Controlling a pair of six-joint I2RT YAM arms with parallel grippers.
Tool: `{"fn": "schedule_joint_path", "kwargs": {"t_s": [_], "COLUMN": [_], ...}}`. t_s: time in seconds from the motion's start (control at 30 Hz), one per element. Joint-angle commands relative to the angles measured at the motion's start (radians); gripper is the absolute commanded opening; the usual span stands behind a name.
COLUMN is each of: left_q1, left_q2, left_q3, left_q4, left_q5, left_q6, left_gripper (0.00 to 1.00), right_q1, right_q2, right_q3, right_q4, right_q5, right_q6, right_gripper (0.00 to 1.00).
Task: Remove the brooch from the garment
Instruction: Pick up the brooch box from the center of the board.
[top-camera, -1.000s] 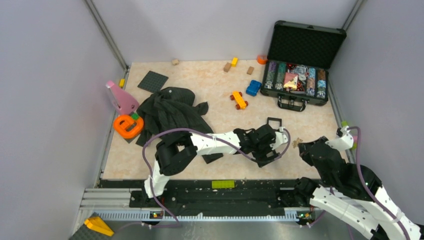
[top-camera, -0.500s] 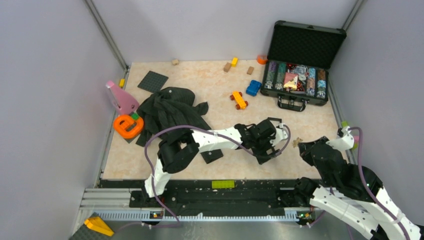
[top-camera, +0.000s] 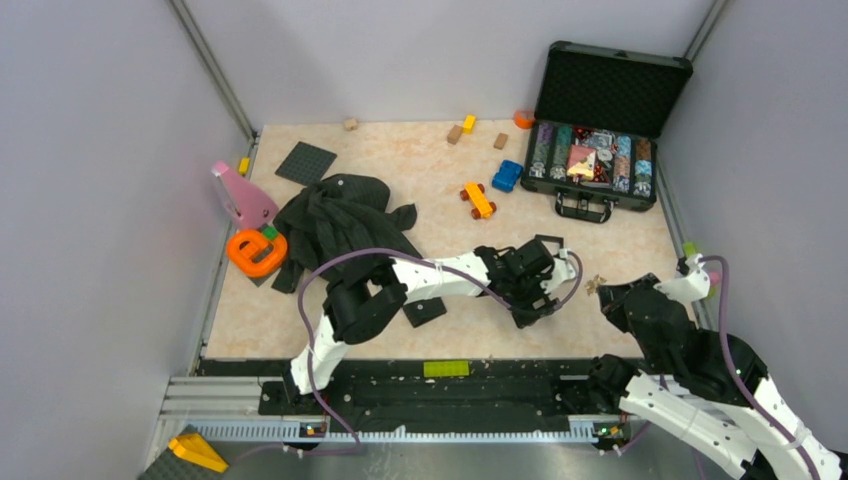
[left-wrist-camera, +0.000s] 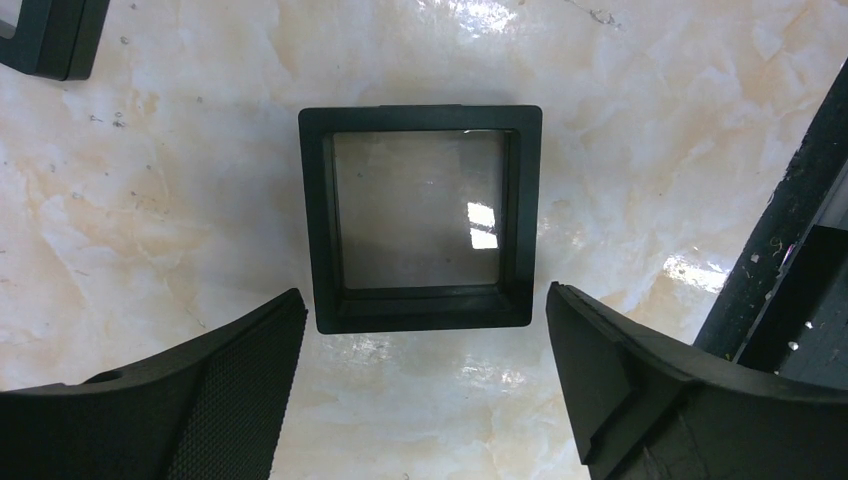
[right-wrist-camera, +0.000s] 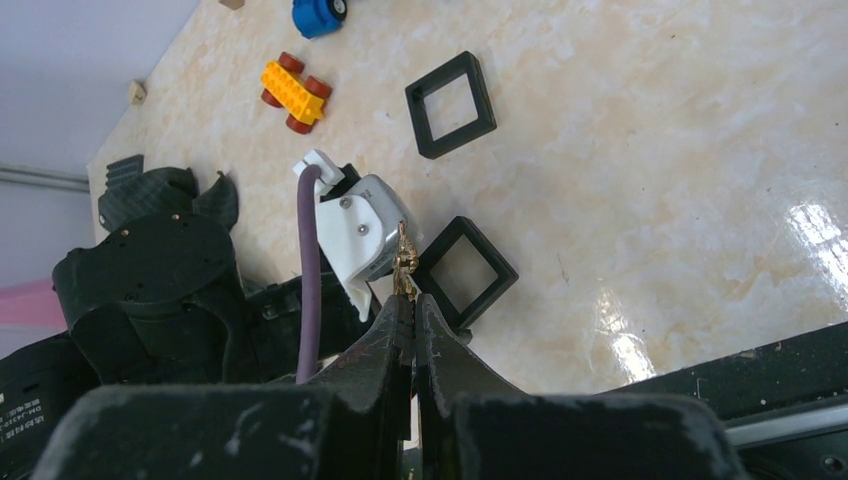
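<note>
The garment (top-camera: 340, 222), a dark crumpled shirt, lies at the left of the table, far from both grippers; it also shows in the right wrist view (right-wrist-camera: 160, 190). The brooch (right-wrist-camera: 404, 262), tiny and gold, sticks out from the tips of my right gripper (right-wrist-camera: 411, 298), which is shut on it. In the top view the brooch (top-camera: 597, 284) hangs at my right gripper (top-camera: 604, 292), above the table's right front. My left gripper (left-wrist-camera: 425, 300) is open, its fingers (left-wrist-camera: 235, 385) either side of an empty black square box (left-wrist-camera: 420, 230). That box (right-wrist-camera: 465, 270) lies just beyond the brooch.
A second black square frame (top-camera: 548, 243) lies behind my left gripper (top-camera: 546, 286), and a black lid (top-camera: 425, 310) under the left arm. Yellow (top-camera: 478, 200) and blue (top-camera: 507, 176) toy cars sit mid-table. An open chip case (top-camera: 598, 160) stands back right. Orange and pink toys (top-camera: 255, 250) border the garment.
My left gripper has shifted a little to the right over the black box and its jaws have narrowed slightly. The right gripper has stayed put with the brooch.
</note>
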Motion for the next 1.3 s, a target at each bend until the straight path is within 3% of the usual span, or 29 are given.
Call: {"fn": "schedule_joint_path", "kwargs": {"t_s": [0.0, 0.23, 0.57, 0.8, 1.07, 1.27], "left_q1": [0.001, 0.003, 0.008, 0.013, 0.079, 0.166], "left_q2": [0.0, 0.004, 0.014, -0.005, -0.183, -0.355], "left_q3": [0.051, 0.059, 0.082, 0.095, 0.021, -0.108], "left_q4": [0.002, 0.005, -0.025, -0.069, -0.093, -0.108], "left_q5": [0.01, 0.015, 0.036, 0.029, 0.019, 0.063], "left_q6": [-0.001, 0.0, 0.001, 0.005, -0.076, -0.182], "left_gripper": [0.87, 0.85, 0.65, 0.6, 0.57, 0.57], "right_q1": [-0.002, -0.002, -0.002, -0.002, -0.002, -0.002], "right_q2": [-0.016, -0.02, -0.032, -0.031, -0.002, 0.036], "right_q3": [0.04, 0.034, 0.04, 0.039, -0.019, -0.165], "right_q4": [0.001, 0.001, -0.013, -0.012, 0.042, 0.237], "right_q5": [0.017, 0.009, 0.012, 0.013, -0.022, -0.109], "right_q6": [0.006, 0.007, 0.016, 0.017, -0.008, -0.058], "right_gripper": [0.0, 0.0, 0.0, 0.0, 0.0, 0.0]}}
